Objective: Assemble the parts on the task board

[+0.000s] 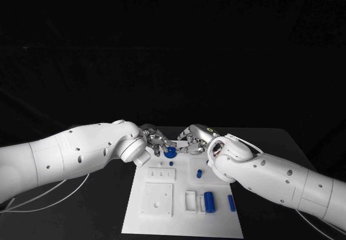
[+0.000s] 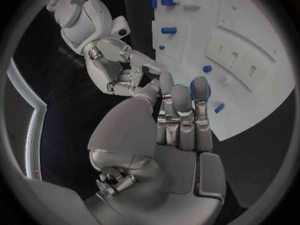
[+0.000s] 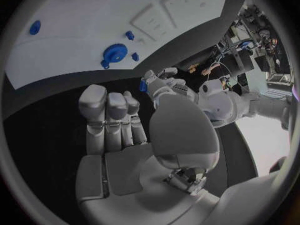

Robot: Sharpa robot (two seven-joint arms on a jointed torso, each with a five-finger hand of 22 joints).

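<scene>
Black worktop (image 1: 288, 142) across lower frame. Unlit black backdrop above. Cluttered equipment rack (image 3: 250, 40) at upper right, right wrist view.

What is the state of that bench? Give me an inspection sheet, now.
Surface: black table, white task board in the middle.
Job's things: blue gear at the board's far end; blue cylinder and smaller blue parts lie nearer.
Clutter: nothing seen.
Hands: left hand beside the gear, a small blue piece at its fingertips, grip unclear; right hand opposite, holding nothing.
Cables: white cables under the left arm.
Surroundings: dark, a cluttered equipment rack beyond the table.
</scene>
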